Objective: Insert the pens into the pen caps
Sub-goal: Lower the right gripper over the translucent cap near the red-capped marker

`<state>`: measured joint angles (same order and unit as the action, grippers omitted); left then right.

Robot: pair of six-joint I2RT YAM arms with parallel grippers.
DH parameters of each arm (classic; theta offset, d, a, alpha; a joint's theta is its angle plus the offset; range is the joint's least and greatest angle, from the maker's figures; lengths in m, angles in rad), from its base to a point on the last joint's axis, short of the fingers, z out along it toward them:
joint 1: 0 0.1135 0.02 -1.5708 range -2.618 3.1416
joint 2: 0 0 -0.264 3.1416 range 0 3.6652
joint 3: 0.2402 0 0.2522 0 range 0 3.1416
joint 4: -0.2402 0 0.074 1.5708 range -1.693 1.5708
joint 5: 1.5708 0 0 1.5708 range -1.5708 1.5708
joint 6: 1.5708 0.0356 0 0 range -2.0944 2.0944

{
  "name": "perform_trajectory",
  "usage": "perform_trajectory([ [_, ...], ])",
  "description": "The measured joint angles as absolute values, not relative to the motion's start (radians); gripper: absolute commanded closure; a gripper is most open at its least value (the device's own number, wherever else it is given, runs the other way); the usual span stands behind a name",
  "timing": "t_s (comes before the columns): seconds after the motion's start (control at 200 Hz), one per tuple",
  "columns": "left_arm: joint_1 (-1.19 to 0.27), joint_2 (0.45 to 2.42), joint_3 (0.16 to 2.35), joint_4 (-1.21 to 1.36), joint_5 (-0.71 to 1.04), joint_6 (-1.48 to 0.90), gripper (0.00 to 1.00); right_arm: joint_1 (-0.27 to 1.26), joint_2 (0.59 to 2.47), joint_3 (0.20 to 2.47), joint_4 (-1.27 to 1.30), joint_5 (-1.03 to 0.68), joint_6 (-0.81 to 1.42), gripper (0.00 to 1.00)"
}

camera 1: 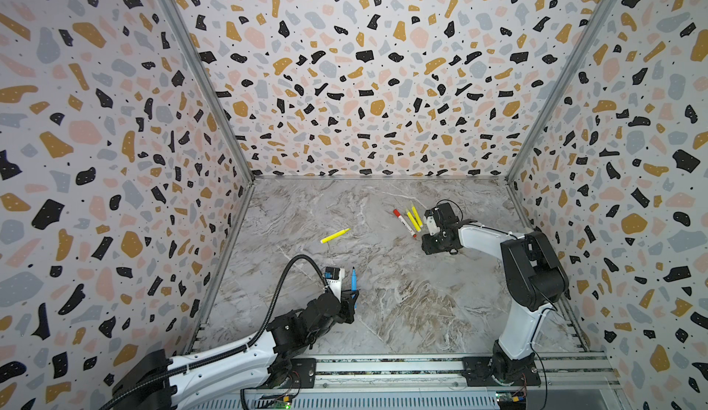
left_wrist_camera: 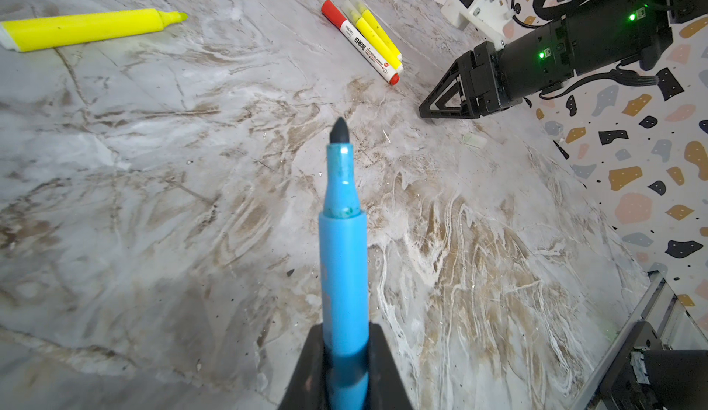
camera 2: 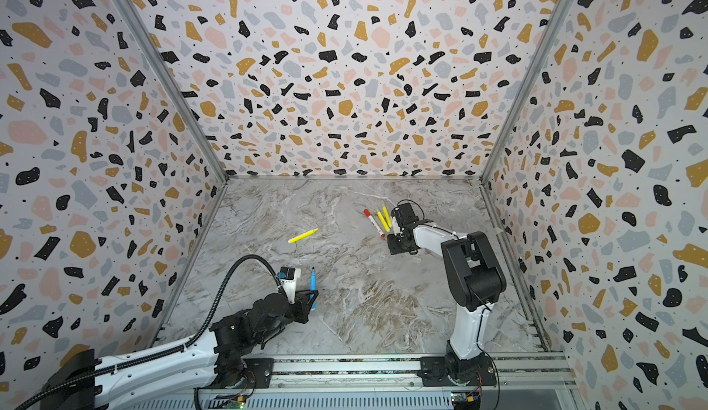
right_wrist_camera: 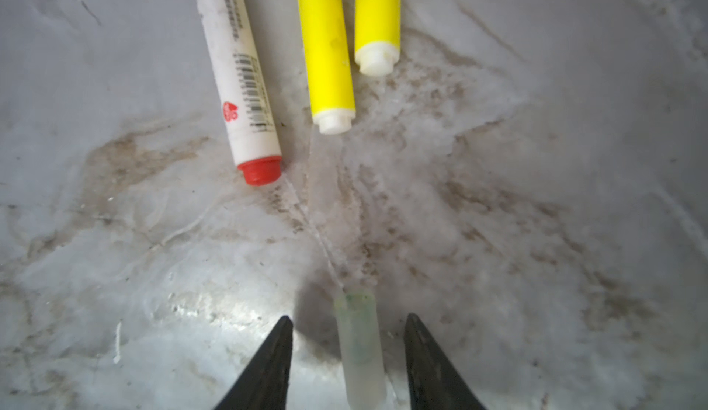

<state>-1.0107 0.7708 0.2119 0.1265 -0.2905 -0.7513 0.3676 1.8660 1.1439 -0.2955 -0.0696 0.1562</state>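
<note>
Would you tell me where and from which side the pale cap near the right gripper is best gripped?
Probably across its middle, from above, squeezing the two long sides: the pale cap lies flat on the table, a short tube, and the open right gripper straddles it that way.
</note>
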Motion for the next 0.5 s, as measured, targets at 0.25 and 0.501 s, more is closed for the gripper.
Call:
perform_trajectory([
  [0.25,-1.011,0.768,0.212,0.123,-0.290,-0.748,0.97,0.395,1.927,1.232,-0.326,-0.070,0.132,0.52],
  [0.501,-1.011,0.732,0.212,0.099,-0.295,-0.748,0.97,0.434,1.924,1.222,-0.320,-0.078,0.130,0.56],
])
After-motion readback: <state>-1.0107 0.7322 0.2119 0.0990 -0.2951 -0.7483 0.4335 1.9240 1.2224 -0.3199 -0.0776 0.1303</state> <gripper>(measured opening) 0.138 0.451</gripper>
